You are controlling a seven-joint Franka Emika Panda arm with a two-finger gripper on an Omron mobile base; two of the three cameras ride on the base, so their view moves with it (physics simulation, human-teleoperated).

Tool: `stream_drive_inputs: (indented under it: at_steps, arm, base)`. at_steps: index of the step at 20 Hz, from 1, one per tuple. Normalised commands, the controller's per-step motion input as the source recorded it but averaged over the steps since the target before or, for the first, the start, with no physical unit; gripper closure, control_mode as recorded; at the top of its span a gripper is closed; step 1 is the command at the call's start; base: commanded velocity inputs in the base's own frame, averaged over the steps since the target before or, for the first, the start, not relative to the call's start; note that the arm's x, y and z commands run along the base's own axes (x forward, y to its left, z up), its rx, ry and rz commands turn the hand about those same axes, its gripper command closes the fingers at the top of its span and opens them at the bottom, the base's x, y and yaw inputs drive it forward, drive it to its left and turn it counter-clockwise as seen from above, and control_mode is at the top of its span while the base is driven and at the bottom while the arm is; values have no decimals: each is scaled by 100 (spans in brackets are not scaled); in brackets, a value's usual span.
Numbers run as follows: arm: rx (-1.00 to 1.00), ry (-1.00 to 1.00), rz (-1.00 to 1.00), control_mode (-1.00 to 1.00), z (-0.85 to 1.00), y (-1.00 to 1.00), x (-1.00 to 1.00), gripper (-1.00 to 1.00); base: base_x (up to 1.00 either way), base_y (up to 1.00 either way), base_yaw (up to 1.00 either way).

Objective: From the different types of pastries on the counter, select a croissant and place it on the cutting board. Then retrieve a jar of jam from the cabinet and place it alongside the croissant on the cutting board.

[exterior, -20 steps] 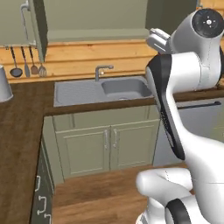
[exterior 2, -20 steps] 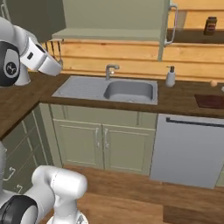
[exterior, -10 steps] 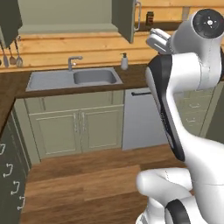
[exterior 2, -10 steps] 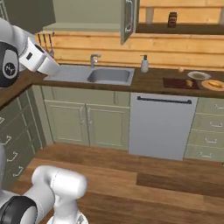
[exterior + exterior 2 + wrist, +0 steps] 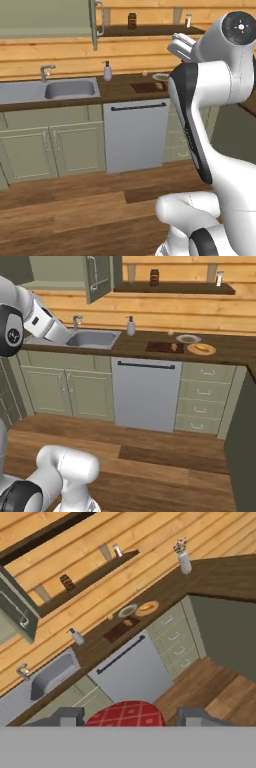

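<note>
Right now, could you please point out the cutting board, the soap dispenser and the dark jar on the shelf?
cutting board [image 5: 161, 346]: right base view, bare dark top.
soap dispenser [image 5: 131, 327]: right base view, bottle body.
dark jar [image 5: 154, 277]: right base view, jar side.

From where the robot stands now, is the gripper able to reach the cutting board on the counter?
Probably not yet. The cutting board lies far back on the counter, across open floor. The gripper, holding a red-lidded jar, is raised well short. Nothing blocks the way.
</note>
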Motion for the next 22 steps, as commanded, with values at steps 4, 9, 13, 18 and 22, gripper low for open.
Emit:
stream_drive_inputs:
  at_steps: [4, 9, 13, 18, 22]
  arm:
    - [0, 0, 0, 100, 0, 0, 0, 100]
    - [0, 0, 0, 100, 0, 0, 0, 100]
    - [0, 0, 0, 100, 0, 0, 0, 100]
    - [0, 0, 0, 100, 0, 0, 0, 100]
    - [0, 0, 0, 100, 0, 0, 0, 100]
  base:
    - [-1, -100, 7]
    - [72, -86, 20]
    - [100, -46, 25]
    - [77, -28, 29]
    - [73, -78, 31]
